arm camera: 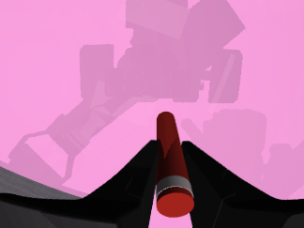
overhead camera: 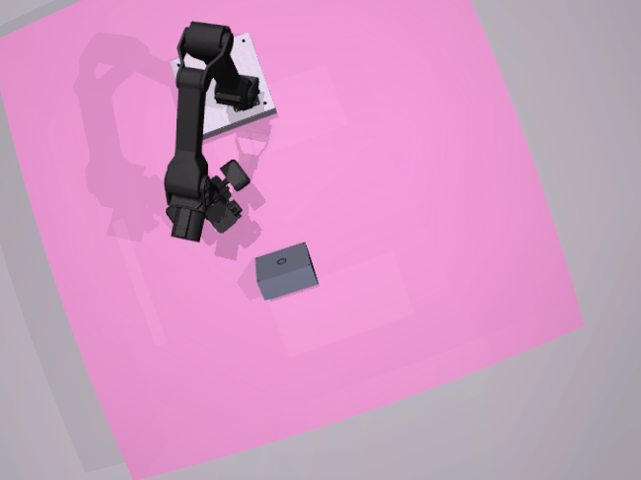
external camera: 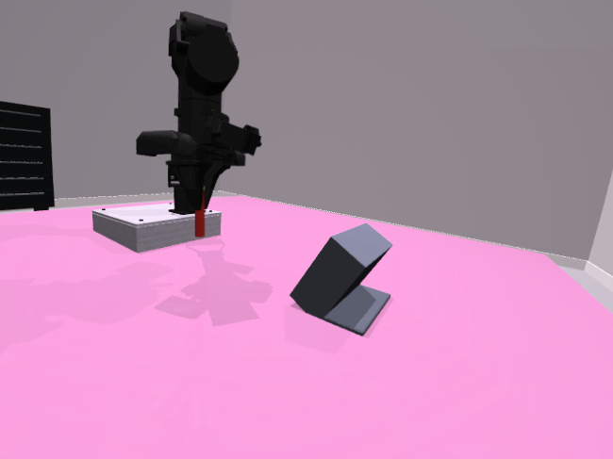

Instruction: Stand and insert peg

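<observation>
The red peg (external camera: 199, 225) (arm camera: 168, 131) is upright in the air, plain end down, its lower end clear of the table. Its pale band (arm camera: 175, 183) is near the upper end, closest to the wrist camera. My gripper (external camera: 200, 205) (arm camera: 169, 147) points down and is shut on the peg, below the band. In the top view the arm hides the peg and fingertips. The blue-grey sloped panel (overhead camera: 270, 270) (external camera: 326, 275) stands apart from the gripper, with the round hole (overhead camera: 281, 260) in its upper face. The exterior view does not show the hole.
The arm's base plate (overhead camera: 255, 69) (external camera: 123, 216) stands behind the held peg in the exterior view. The panel's flat foot (external camera: 375, 298) lies on the pink table (overhead camera: 427, 180) (external camera: 408, 377). A black rack (external camera: 25, 157) stands far left, beyond the table.
</observation>
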